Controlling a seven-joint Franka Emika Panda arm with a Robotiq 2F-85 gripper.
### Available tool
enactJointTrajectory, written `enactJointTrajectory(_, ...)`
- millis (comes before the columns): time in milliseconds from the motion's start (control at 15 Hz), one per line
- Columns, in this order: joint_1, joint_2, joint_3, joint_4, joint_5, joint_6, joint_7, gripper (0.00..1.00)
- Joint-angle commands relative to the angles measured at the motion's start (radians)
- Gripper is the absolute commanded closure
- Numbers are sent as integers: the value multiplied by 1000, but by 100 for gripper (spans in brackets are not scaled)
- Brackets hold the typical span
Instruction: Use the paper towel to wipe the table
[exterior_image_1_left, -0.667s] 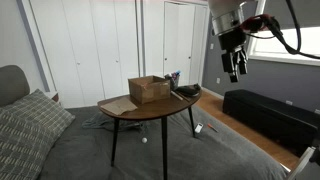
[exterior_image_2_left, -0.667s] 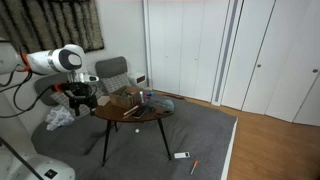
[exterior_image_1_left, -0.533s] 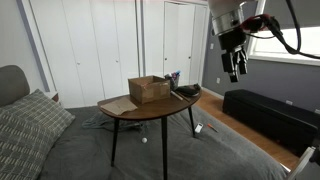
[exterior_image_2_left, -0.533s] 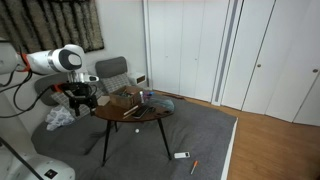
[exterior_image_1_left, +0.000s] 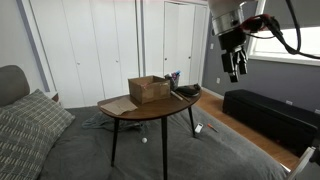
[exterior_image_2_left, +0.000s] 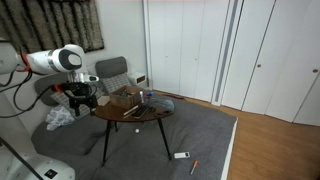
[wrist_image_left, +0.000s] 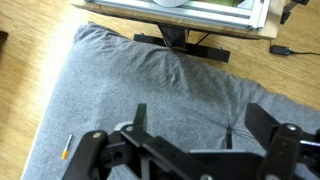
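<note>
White closet doors back a room with a gray carpet, and a small dark wooden bench on thin black legs stands in the middle in both exterior views. The paper towel lies flat on the bench top at the end nearest the plaid cushion, just beside the brown cardboard box. Its long axis seems to run along the length of the bench, one short end toward the box and the other at the rim. The robot arm hangs high and well apart from the bench, with the jaws pointing down. In the wrist view the fingers stand wide apart with only carpet between them, holding nothing.
</note>
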Motion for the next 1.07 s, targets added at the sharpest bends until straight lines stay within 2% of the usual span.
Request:
enactJointTrajectory(0, 18, 20, -7, 19, -14, -19, 19, 0)
enactJointTrajectory(467, 104, 165, 87, 269, 42, 58, 68, 0)
enactJointTrajectory(733, 125, 305, 179, 436, 16, 88, 211, 0)
enactJointTrajectory(1000, 150, 464, 234, 584, -37, 165, 316, 0)
